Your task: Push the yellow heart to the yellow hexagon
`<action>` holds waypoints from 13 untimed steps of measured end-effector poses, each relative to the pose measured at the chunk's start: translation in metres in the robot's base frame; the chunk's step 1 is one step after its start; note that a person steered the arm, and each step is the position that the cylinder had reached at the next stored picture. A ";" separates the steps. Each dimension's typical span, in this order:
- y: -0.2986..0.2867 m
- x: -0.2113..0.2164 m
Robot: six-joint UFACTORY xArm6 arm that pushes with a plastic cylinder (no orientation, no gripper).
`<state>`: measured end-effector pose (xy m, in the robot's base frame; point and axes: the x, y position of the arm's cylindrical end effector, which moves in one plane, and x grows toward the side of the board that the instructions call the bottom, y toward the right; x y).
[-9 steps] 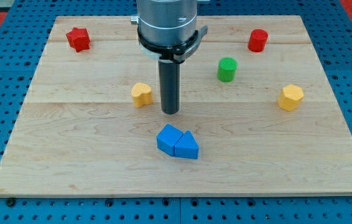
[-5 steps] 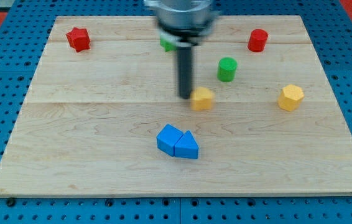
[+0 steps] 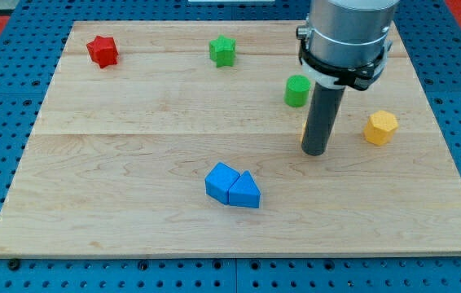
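Observation:
My tip rests on the wooden board right of its centre. The yellow heart is almost wholly hidden behind the rod; only a thin yellow-orange sliver shows at the rod's left edge. The yellow hexagon lies to the right of the rod, a short gap away from it. I cannot tell whether the tip touches the heart.
A green cylinder stands just above-left of the rod. A green star and a red star lie near the top edge. Two blue blocks sit touching each other below centre.
The rod has swept from the board's middle to the right, carrying the yellow heart with it toward the yellow hexagon. The green star has come into sight; the red cylinder is now covered by the arm.

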<state>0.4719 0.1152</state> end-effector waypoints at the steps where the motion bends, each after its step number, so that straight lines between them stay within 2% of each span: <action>1: 0.036 -0.004; 2: 0.075 -0.004; 3: 0.087 0.001; 4: 0.031 0.006; 5: -0.002 -0.032; 6: -0.002 -0.057; 7: -0.004 -0.056; 9: -0.040 -0.089; 13: -0.066 -0.110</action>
<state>0.3618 0.0490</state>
